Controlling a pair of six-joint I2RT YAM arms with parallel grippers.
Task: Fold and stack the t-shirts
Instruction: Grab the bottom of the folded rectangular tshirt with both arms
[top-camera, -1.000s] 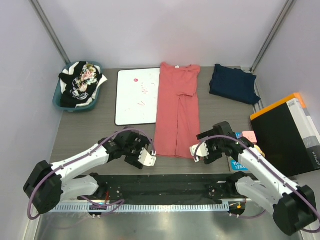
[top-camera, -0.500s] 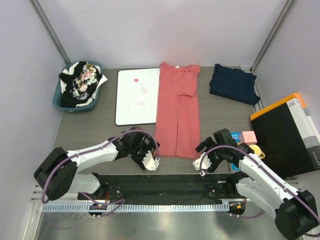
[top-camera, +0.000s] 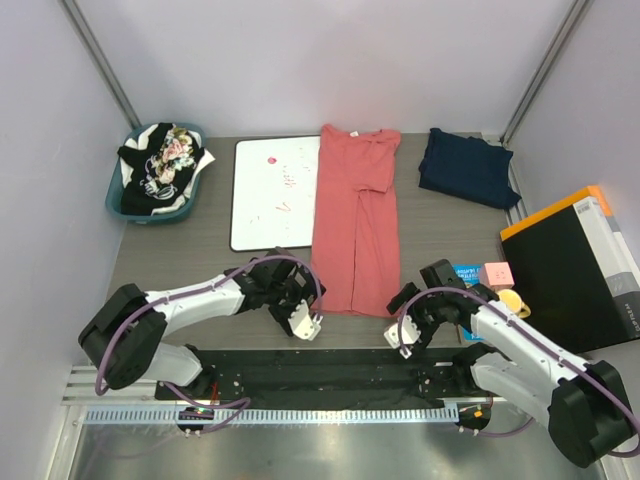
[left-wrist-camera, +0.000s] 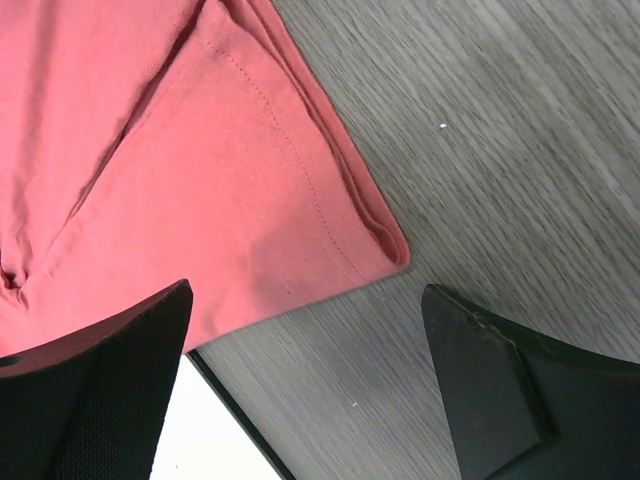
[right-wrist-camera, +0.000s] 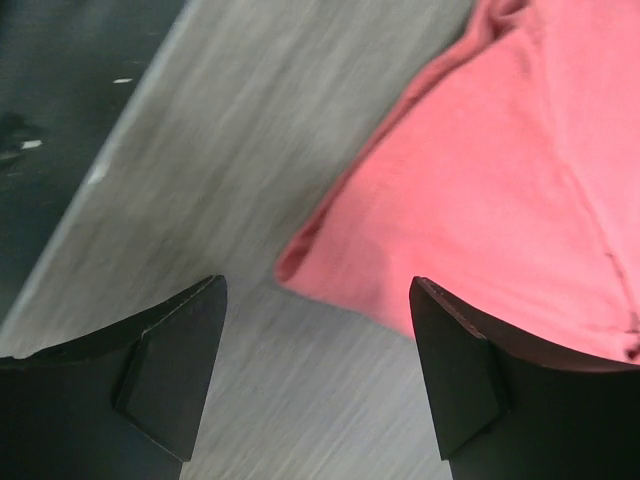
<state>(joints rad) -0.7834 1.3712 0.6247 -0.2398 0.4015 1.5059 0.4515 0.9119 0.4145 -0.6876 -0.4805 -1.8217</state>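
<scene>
A salmon t-shirt (top-camera: 355, 220), folded into a long strip, lies mid-table with its hem toward me. My left gripper (top-camera: 303, 322) is open just off the hem's near-left corner; in the left wrist view that corner (left-wrist-camera: 385, 240) lies just beyond the gap between the open fingers (left-wrist-camera: 100, 390) of the left gripper (left-wrist-camera: 305, 290). My right gripper (top-camera: 399, 331) is open by the near-right corner, and in its view the shirt (right-wrist-camera: 500, 180) lies just ahead of the open right gripper (right-wrist-camera: 317, 283). A folded navy t-shirt (top-camera: 466, 168) sits at the back right. Black, white and floral shirts fill a basket (top-camera: 113, 200).
A white board with a black rim (top-camera: 272, 190) lies left of the salmon shirt, its corner (left-wrist-camera: 200, 440) under my left fingers. A black box (top-camera: 575, 265) stands at the right, with a blue card (top-camera: 466, 272), pink block (top-camera: 497, 273) and yellow object (top-camera: 510, 298) beside it.
Both grippers have drawn in toward the near hem corners of the salmon shirt, the left one moving right and the right one moving left and nearer. The right jaws have narrowed slightly.
</scene>
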